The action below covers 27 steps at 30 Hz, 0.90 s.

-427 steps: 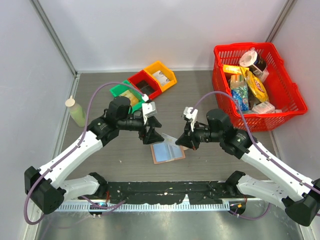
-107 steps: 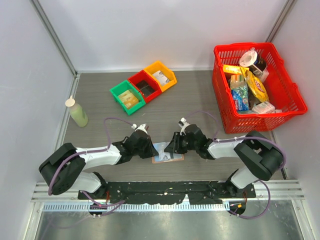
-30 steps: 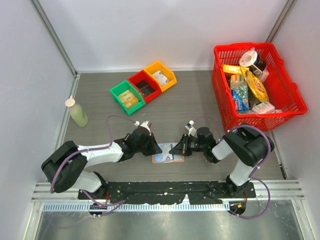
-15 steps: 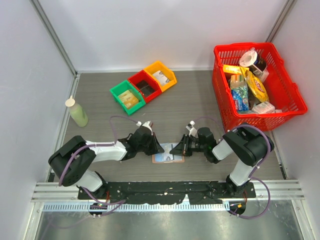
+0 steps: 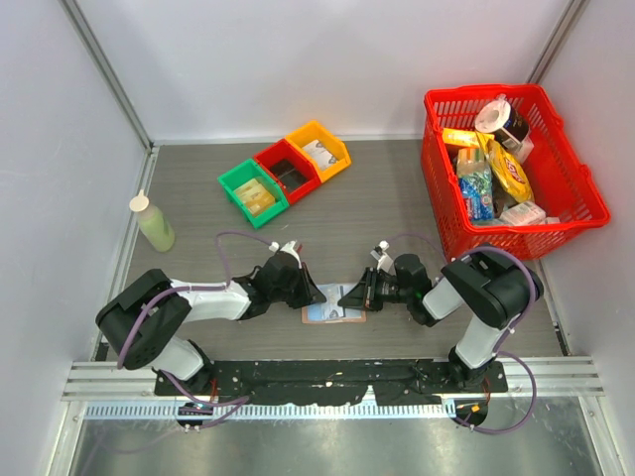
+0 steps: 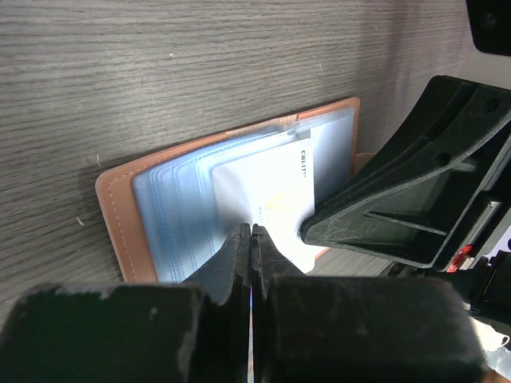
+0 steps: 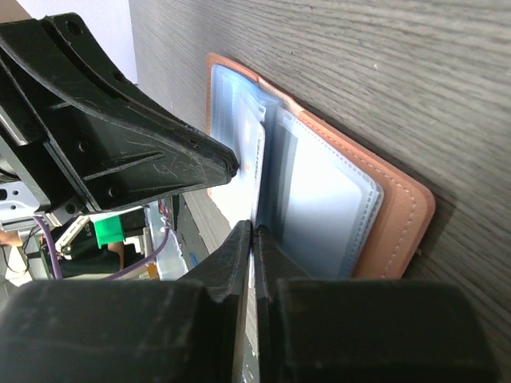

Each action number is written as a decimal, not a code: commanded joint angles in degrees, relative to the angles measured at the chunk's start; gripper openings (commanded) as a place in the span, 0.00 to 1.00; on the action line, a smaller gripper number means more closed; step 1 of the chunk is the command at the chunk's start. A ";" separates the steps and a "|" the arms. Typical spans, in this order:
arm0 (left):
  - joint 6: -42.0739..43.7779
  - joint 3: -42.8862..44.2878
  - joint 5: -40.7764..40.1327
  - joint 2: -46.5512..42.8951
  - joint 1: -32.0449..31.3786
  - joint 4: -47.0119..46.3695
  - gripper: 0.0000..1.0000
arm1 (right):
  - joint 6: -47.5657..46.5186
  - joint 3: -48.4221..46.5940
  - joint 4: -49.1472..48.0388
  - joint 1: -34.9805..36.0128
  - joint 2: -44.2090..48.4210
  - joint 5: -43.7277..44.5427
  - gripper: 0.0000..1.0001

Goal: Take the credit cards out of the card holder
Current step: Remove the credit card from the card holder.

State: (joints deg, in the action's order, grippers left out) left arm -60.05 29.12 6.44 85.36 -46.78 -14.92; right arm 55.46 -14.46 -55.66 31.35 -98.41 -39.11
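The card holder (image 5: 333, 315) lies spread open on the table between both arms, tan cover (image 6: 112, 215) down and pale blue sleeves up. A white credit card (image 6: 267, 183) sticks partly out of the sleeves. My left gripper (image 6: 252, 230) is shut, its tips resting where the card meets a sleeve. From the opposite side my right gripper (image 7: 254, 227) lies flat to the table, its jaws almost together on the credit card's (image 7: 246, 187) near edge. In the top view the left gripper (image 5: 319, 295) and right gripper (image 5: 343, 297) nearly touch over the holder.
Green (image 5: 253, 191), red (image 5: 288, 167) and yellow (image 5: 319, 149) bins stand at the back left. A red basket (image 5: 585, 213) full of groceries fills the back right. A pale green bottle (image 5: 152, 222) stands by the left wall.
The left gripper has come down onto the open holder. The right arm has come down too, and the holder stays where it was.
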 commanded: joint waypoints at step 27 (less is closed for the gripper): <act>3.00 0.40 0.33 -5.37 1.26 4.89 0.08 | -20.21 -4.51 57.72 -6.48 37.65 9.92 0.01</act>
State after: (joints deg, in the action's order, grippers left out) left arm -60.47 27.94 7.14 83.90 -45.76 -14.33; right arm 42.28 -14.55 -16.19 25.23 -68.25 -34.22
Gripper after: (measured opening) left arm 0.032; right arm 0.025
